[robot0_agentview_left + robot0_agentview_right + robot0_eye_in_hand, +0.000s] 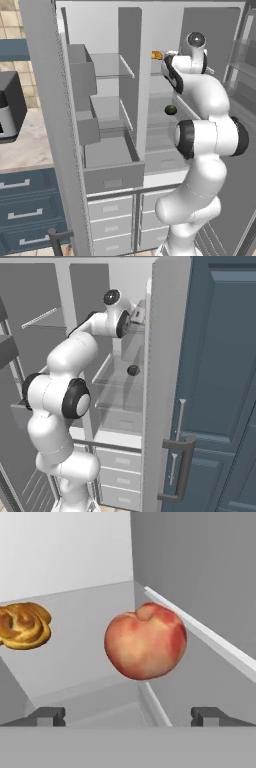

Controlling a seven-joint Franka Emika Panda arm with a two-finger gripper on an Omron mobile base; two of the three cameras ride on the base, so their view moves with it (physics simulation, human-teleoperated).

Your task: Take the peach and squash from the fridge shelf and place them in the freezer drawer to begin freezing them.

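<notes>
A white robot arm reaches into an open fridge at the upper shelf. In the hand view, the gripper (pixel 128 717) is spread wide, grasping nothing, its two dark fingertips (pixel 47 716) far apart. The peach (pixel 145 641) sits on the shelf straight ahead at 12 o'clock, between the tips' lines but beyond them. A coiled orange-yellow pastry (pixel 22 625) lies at 10 o'clock. One shelf lower rests the dark green squash (pixel 171 110). The freezer drawer (pixel 113 176) stands pulled out, at 8 o'clock from the squash.
</notes>
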